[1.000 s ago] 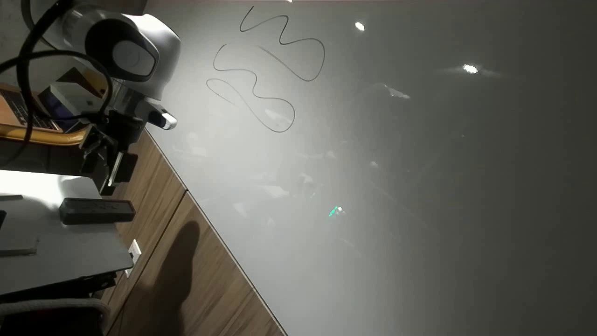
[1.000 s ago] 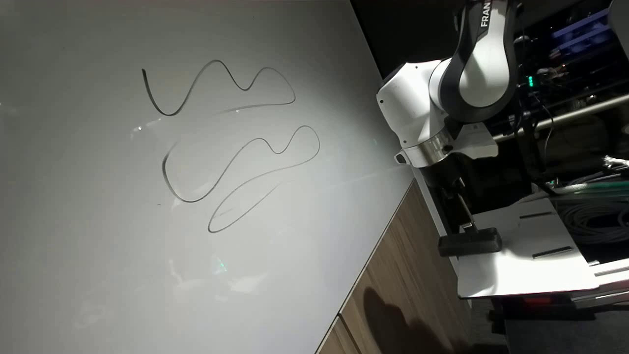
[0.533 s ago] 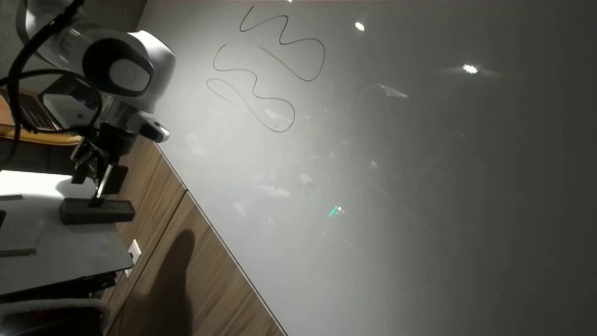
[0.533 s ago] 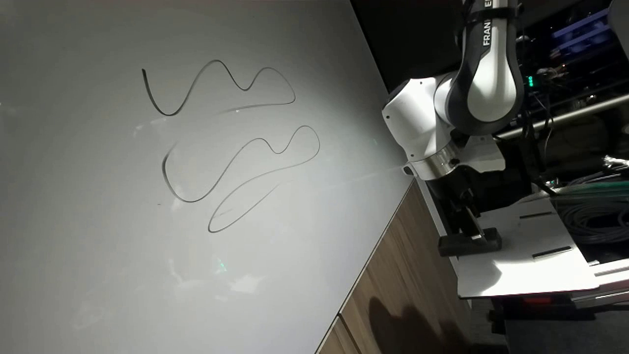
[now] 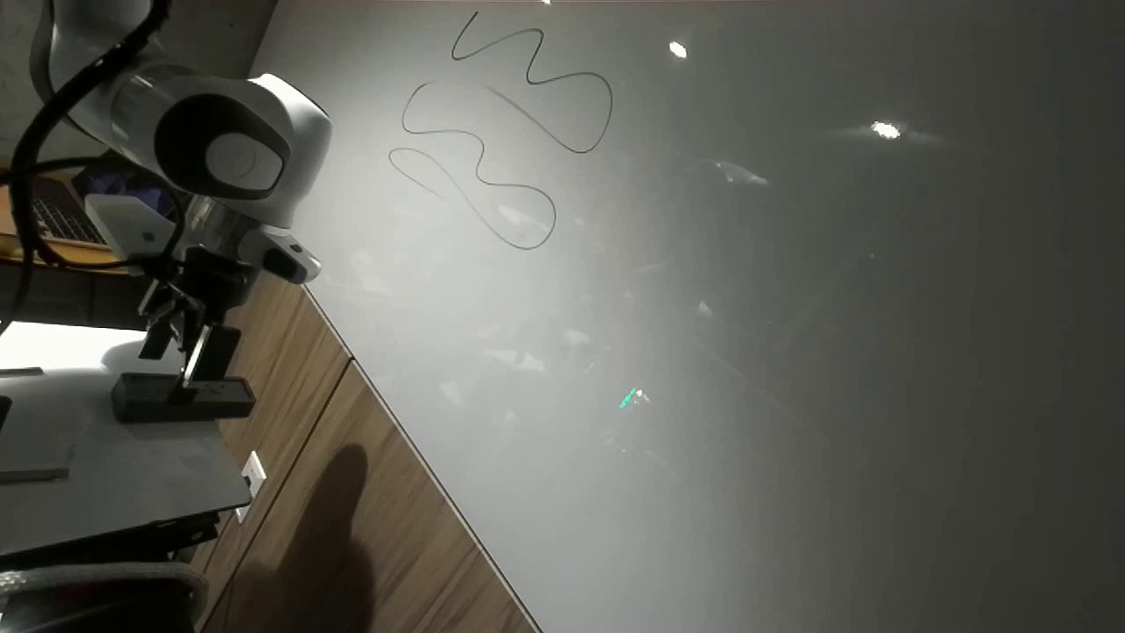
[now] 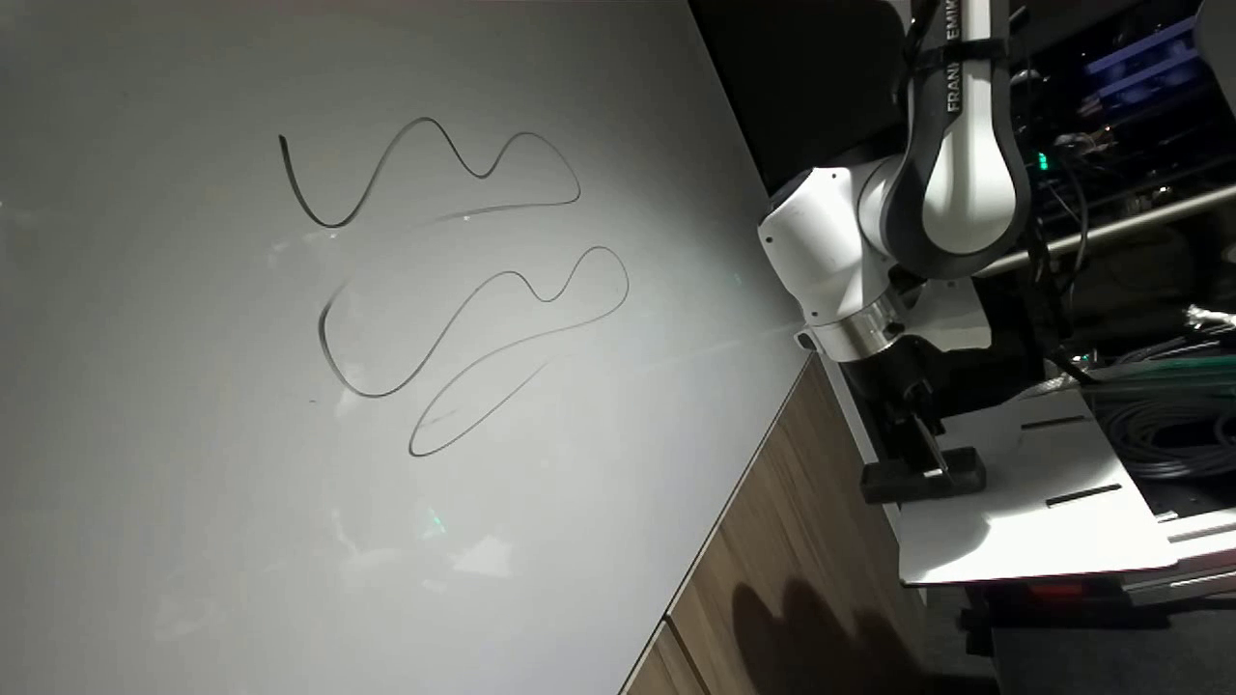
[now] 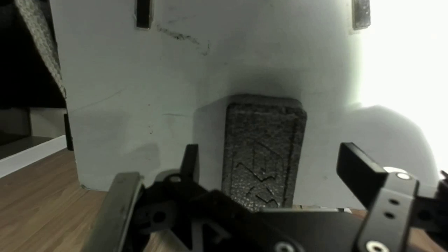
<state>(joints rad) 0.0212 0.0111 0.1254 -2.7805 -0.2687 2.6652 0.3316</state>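
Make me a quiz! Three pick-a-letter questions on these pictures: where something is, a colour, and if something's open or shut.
1. Where does the dark block lie?
A) on the wooden floor
B) on the pale tabletop
C) inside a box

2. What colour are the squiggly lines on the board?
A) red
B) green
C) black

3. How is the gripper?
A) open
B) shut on the block
C) shut, empty

1 B: the wrist view shows it resting there.
2 C: they look black in both exterior views.
3 A: in the wrist view its fingers stand apart, with gaps beside the block.
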